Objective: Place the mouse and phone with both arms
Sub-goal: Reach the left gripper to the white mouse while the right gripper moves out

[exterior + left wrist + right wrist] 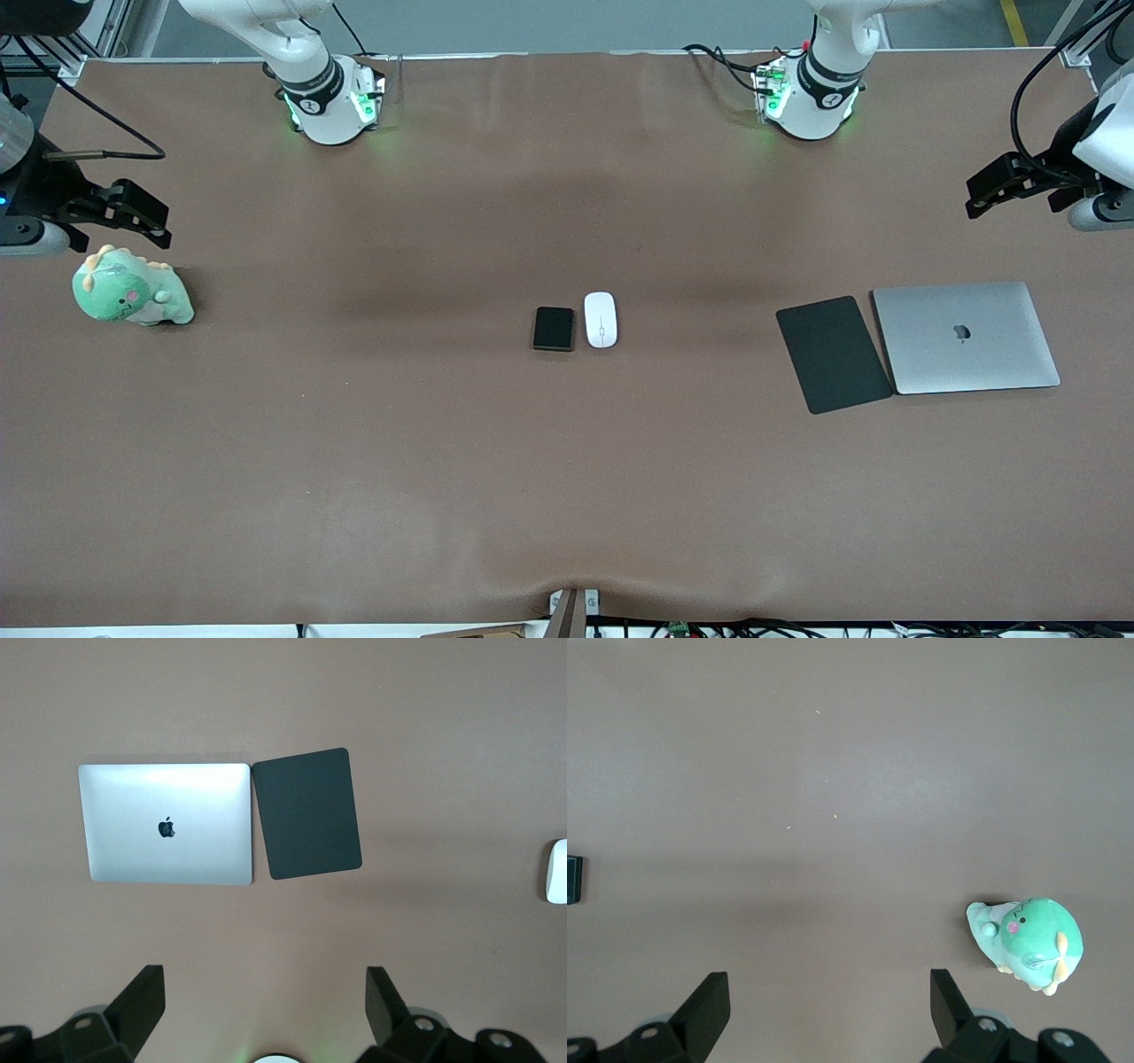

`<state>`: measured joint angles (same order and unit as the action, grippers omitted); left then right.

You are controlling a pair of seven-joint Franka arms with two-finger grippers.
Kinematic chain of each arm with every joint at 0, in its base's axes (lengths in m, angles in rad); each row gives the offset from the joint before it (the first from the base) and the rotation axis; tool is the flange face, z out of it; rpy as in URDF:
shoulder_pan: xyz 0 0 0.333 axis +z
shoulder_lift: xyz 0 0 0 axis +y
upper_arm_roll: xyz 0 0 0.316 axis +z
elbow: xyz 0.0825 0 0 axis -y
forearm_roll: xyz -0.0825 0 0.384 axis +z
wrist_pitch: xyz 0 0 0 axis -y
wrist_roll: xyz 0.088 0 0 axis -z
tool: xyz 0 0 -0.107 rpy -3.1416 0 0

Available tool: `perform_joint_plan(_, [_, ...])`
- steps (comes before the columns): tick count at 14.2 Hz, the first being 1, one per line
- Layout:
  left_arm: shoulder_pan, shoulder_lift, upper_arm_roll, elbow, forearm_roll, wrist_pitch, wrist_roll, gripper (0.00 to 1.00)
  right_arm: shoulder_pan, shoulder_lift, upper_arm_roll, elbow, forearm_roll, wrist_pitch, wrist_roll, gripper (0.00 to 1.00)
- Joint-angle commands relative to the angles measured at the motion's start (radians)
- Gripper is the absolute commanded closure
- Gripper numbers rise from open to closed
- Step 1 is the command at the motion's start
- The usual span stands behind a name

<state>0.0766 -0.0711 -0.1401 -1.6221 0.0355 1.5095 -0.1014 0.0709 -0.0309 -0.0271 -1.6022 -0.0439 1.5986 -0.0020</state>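
The white oval mouse [601, 319] and the small black phone [554, 329] lie side by side at the middle of the brown table, the phone toward the right arm's end. My left gripper [985, 190] hangs open and empty in the air at the left arm's end of the table, above the bare cloth by the laptop. My right gripper [152, 219] hangs open and empty at the right arm's end, over the green toy. The left wrist view shows its open gripper [266, 1003] and the mouse's edge [556, 871]. The right wrist view shows its open gripper [830, 1003] and the phone's edge [573, 879].
A shut silver laptop [966, 337] lies beside a flat black mouse pad [833, 354] toward the left arm's end; both also show in the left wrist view, the laptop [164, 824] and the pad [307, 813]. A green dinosaur toy [128, 291] sits at the right arm's end and shows in the right wrist view [1028, 943].
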Motion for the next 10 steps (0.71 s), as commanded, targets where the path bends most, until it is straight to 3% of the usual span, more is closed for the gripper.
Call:
perform_joint_plan(1, [0.002,0.014,-0.001,0.03,-0.016,-0.025,0.023,0.0,-0.011,0.0,0.003,-0.002,-0.02,0.0,-0.003,0.0])
perform_joint_plan(5, [-0.012,0.085,-0.013,0.028,-0.017,-0.023,-0.012,0.0,-0.02,0.002,0.001,-0.001,-0.014,0.0,-0.001,0.0])
perform_joint_plan(10, [-0.056,0.229,-0.156,0.021,-0.016,0.084,-0.181,0.0,0.038,0.02,0.007,-0.001,-0.005,-0.008,0.013,0.0])
